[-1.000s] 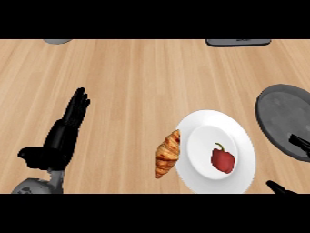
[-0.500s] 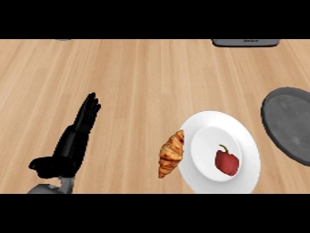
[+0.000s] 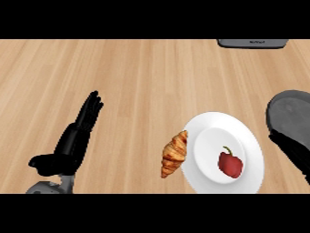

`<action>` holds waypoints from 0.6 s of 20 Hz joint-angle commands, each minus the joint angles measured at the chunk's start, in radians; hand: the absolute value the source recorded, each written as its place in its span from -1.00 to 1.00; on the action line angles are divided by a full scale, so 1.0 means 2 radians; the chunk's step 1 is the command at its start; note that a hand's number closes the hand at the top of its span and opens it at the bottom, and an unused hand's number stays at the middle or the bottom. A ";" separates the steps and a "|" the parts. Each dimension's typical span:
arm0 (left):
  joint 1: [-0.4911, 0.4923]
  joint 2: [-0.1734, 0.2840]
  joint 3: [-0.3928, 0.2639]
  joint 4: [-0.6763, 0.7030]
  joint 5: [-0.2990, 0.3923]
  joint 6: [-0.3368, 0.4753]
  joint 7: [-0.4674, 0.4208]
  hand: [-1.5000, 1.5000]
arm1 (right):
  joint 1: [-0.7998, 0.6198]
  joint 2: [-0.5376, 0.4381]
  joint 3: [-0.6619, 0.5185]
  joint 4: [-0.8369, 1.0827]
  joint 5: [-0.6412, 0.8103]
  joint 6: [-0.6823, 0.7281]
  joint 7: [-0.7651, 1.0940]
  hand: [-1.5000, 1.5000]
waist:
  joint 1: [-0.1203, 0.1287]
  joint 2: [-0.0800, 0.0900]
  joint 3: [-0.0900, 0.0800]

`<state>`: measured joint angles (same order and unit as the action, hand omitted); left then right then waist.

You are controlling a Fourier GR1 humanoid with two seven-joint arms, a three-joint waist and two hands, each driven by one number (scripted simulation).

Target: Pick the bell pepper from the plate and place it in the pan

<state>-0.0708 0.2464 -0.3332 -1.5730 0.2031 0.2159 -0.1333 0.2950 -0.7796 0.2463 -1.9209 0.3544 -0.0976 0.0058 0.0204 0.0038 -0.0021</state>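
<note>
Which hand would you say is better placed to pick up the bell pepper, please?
Probably the right hand: it lies just beside the plate holding the bell pepper. The left hand rests open, with the croissant between.

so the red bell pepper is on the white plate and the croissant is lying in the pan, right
Not quite. The red bell pepper is on the white plate, but the croissant is not in the pan. The head view shows it lying on the wooden counter against the plate's left edge, while the pan sits to the plate's right.
</note>
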 commanded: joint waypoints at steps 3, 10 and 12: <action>0.024 -0.010 -0.017 -0.019 -0.020 0.009 0.003 0.00 | -0.072 0.022 0.082 0.016 0.115 0.048 0.125 -1.00 | 0.000 -0.002 0.001; 0.017 -0.014 0.029 -0.004 -0.012 -0.027 0.006 0.00 | -0.113 0.113 0.099 0.059 0.160 0.102 0.162 -1.00 | -0.009 -0.002 0.001; 0.007 -0.036 0.023 0.000 -0.035 -0.013 0.015 0.00 | -0.105 0.128 0.089 0.087 0.171 0.094 0.135 -1.00 | -0.010 -0.002 0.001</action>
<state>-0.0609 0.2022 -0.2988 -1.5636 0.1616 0.1956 -0.1234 0.1094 -0.5825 0.4461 -1.8082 0.6659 0.0539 0.2940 0.0044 0.0004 -0.0003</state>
